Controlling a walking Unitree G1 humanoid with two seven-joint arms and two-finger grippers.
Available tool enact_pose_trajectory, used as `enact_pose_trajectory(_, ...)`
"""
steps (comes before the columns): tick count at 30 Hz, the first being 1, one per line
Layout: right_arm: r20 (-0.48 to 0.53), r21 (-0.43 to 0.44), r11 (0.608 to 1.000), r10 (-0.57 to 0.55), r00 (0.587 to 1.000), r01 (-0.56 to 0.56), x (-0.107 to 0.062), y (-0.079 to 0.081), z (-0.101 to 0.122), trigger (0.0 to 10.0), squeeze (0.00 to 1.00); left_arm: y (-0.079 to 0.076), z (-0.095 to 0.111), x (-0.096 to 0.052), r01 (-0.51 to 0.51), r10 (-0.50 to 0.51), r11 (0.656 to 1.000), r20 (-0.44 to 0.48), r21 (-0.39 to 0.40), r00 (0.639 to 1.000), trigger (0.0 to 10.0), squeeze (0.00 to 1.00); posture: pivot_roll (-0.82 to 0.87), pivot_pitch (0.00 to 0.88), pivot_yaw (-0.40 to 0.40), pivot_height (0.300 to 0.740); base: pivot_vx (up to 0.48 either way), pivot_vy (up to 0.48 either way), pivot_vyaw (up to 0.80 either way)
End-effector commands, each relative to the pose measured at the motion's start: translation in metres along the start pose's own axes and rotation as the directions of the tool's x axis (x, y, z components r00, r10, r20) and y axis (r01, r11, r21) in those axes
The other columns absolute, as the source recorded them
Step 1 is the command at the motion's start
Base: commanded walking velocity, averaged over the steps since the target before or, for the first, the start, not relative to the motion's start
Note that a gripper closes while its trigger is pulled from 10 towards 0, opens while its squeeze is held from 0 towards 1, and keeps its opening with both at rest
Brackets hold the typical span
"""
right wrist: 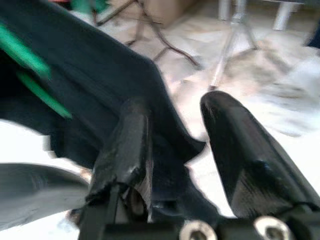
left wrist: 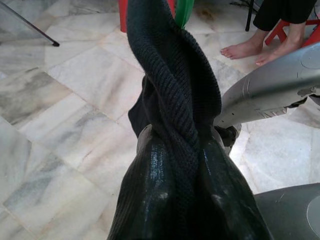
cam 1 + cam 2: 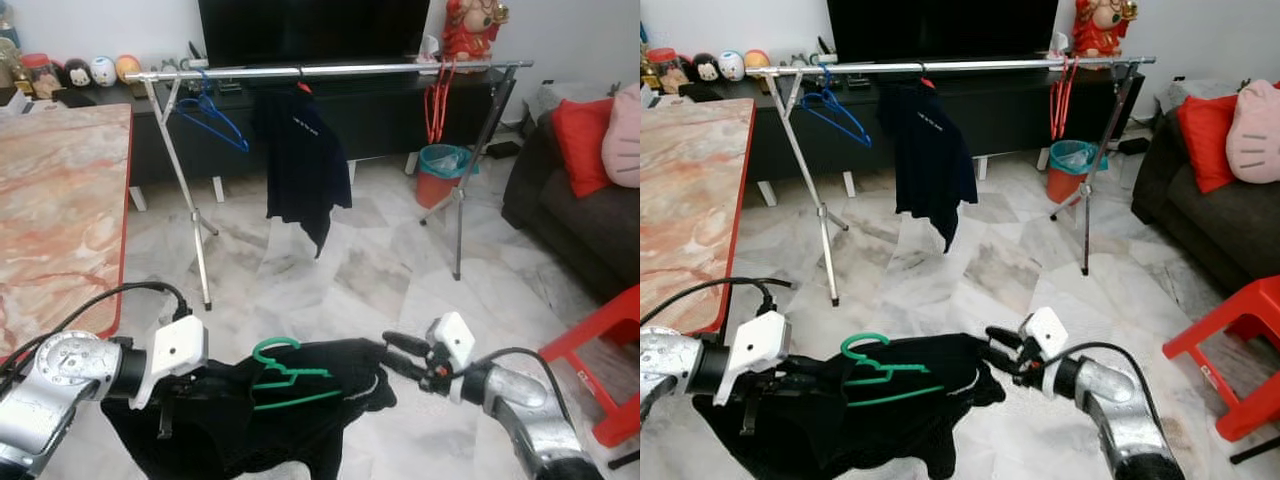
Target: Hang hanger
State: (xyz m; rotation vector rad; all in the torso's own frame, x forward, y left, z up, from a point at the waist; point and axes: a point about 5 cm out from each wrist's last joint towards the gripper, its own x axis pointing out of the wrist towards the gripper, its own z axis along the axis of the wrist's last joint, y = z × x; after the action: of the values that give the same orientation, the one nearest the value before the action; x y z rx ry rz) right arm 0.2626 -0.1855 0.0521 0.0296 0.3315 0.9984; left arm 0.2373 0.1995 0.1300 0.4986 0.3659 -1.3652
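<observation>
A hanger (image 3: pixel 290 375) is lying on a garment (image 3: pixel 300 410) between the left gripper (image 2: pixel 180 165) and right gripper (image 3: pixel 395 355) fingertips.

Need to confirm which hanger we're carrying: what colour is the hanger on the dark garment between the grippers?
Green; the hanger shows best in the left eye view.
</observation>
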Motion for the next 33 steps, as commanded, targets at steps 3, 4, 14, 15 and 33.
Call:
enact_pose_trajectory(3,-0.039,0.018,0.998,0.066,0.997,-0.065,-0.007,0.004,-0.001,10.0,1.00,-0.001,0.002,0.003,0.009,-0.009,1.000,0.015,0.012,1.000,10.0,0.00,-0.01,0.000,-0.044,0.740,0.000,0.000,0.00)
enact_pose_trajectory(4,-0.039,0.018,0.998,0.066,0.997,-0.065,-0.007,0.004,-0.001,10.0,1.00,-0.001,0.002,0.003,0.009,-0.009,1.000,0.015,0.012,1.000,10.0,0.00,-0.01,0.000,-0.044,0.740,0.000,0.000,0.00)
enact_pose_trajectory(14,-0.184,-0.173,0.971,-0.197,0.963,0.165,-0.031,-0.019,-0.010,10.0,0.00,0.000,0.004,0.000,0.006,-0.006,1.000,0.037,0.000,0.999,10.0,0.00,-0.01,0.000,-0.045,0.740,0.000,0.000,0.00)
enact_pose_trajectory(15,-0.198,-0.182,0.970,-0.199,0.960,0.163,-0.033,-0.020,-0.012,10.0,0.00,0.000,0.004,0.000,0.008,-0.008,1.000,0.038,0.000,0.999,10.0,0.00,-0.01,0.000,-0.045,0.740,0.000,0.000,0.00)
enact_pose_trajectory(33,-0.292,-0.192,0.981,-0.057,0.955,0.000,-0.055,-0.021,-0.012,10.0,0.00,-0.001,0.027,0.000,0.120,-0.105,0.991,0.231,-0.054,0.967,10.0,0.00,-0.01,0.000,-0.033,0.740,0.000,0.000,0.00)
